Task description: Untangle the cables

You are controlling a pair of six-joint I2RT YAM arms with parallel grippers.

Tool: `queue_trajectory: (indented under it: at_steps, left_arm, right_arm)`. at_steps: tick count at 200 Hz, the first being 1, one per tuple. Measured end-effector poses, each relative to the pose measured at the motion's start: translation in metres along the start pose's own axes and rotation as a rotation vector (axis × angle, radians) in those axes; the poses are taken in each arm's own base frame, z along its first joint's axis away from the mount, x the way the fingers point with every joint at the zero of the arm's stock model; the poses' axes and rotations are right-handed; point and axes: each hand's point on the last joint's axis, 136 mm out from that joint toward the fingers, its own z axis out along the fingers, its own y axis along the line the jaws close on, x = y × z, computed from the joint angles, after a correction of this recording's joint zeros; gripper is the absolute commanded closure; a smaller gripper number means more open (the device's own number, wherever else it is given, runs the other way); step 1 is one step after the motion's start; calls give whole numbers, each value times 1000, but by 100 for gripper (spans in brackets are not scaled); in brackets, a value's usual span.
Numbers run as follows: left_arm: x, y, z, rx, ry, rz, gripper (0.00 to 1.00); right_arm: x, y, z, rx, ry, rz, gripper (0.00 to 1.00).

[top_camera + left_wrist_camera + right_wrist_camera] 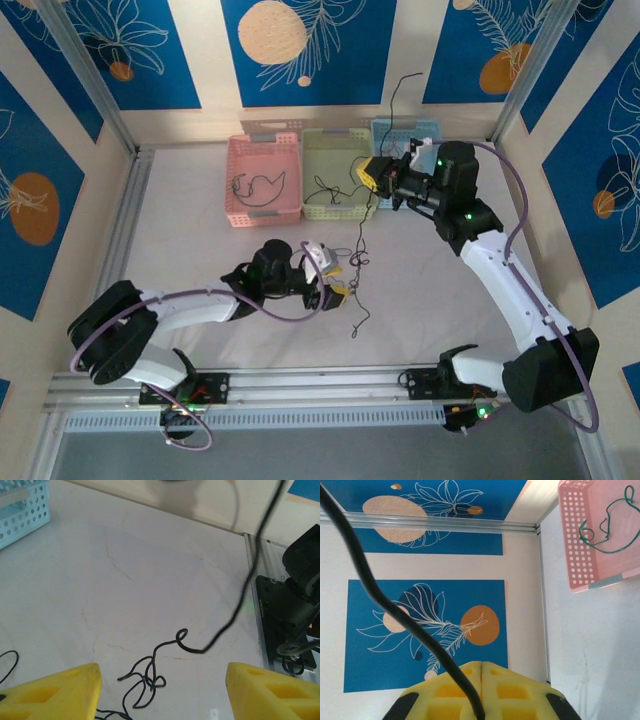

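Two grippers active: we see right gripper (481, 669) jaws clamped on a black cable (372, 587); left gripper (162, 690) jaws apart, over the knotted clump (147, 677) on the table (125, 555).

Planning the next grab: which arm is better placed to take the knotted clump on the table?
Left. The left fingers, open, hover over the knotted clump; the right fingers are shut on a lifted cable.

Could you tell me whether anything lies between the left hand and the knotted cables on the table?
Nothing visible does. The open left hand hangs well above the knotted cables on the table. One strand rises from them to the shut right hand.
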Motion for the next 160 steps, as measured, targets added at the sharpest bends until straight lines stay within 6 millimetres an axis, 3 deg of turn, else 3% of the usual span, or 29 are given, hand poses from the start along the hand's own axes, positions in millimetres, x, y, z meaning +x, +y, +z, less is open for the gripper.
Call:
queue_trajectory:
  at_steps: [37,121,135,160]
  left_arm:
    - [4,5,10,2,-8,6,40]
    - [-21,-10,25,52,-90,56,58]
    - [-25,-11,25,56,-106,58,57]
    - [-27,-14,25,61,-118,52,45]
  right_arm:
    - [7,0,4,2,19,2,100]
    - [9,-3,9,11,17,5,100]
    - [8,-3,9,11,14,5,100]
    - [8,-3,9,12,14,5,100]
